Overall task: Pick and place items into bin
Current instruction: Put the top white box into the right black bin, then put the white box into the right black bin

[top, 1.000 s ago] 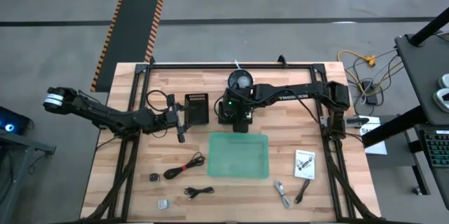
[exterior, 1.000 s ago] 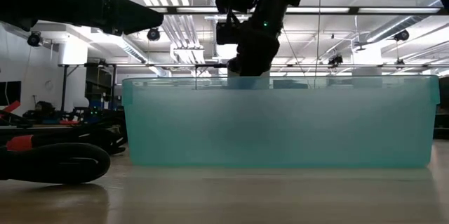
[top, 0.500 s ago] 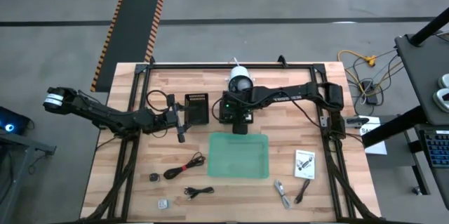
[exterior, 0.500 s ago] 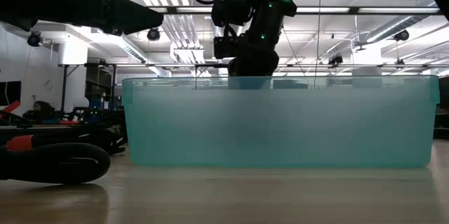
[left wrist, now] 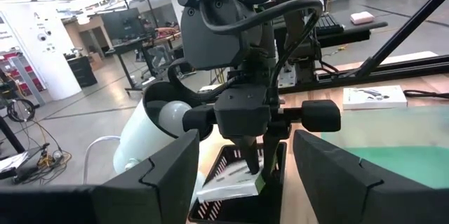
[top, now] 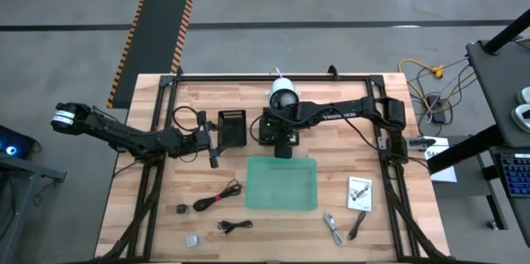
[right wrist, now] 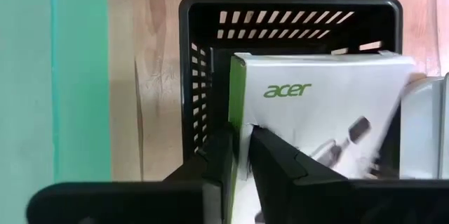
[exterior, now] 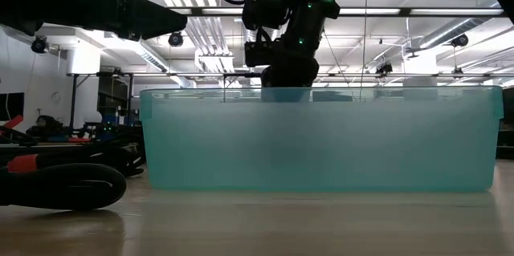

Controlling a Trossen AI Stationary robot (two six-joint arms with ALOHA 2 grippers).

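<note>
My right gripper [top: 281, 146] hangs just past the far rim of the teal bin [top: 282, 183], just starting to open at a white printed box marked "acer" [right wrist: 323, 104] above a black slotted basket [right wrist: 203, 55]. My left gripper [top: 214, 143] waits open to the left, its fingers [left wrist: 151, 178] wide apart and pointing at the right gripper [left wrist: 245, 122]. Loose on the wood lie a black cable [top: 217, 196], a small black piece [top: 181, 208], a white piece [top: 192, 240], a coiled black cable [top: 234, 226], another white box [top: 359, 193] and a whitish cable [top: 333, 227]. My right gripper has its two fingers at the box's green-edged side [right wrist: 237, 115], not gripping it, coming from above and pointing down. The box's lower end [left wrist: 224, 182] reaches tilted into the black basket.
A white domed object [top: 284, 94] stands at the far side behind the right wrist. A black slotted box [top: 231, 129] sits beside the left gripper. In the low view the bin's wall [exterior: 321, 140] fills the middle and a thick black cable [exterior: 64, 185] lies left.
In the first half second my right arm shifted its wrist, uncovering the white domed object at the far side, and its gripper stood more upright over the bin's far rim. Since then it has kept still.
</note>
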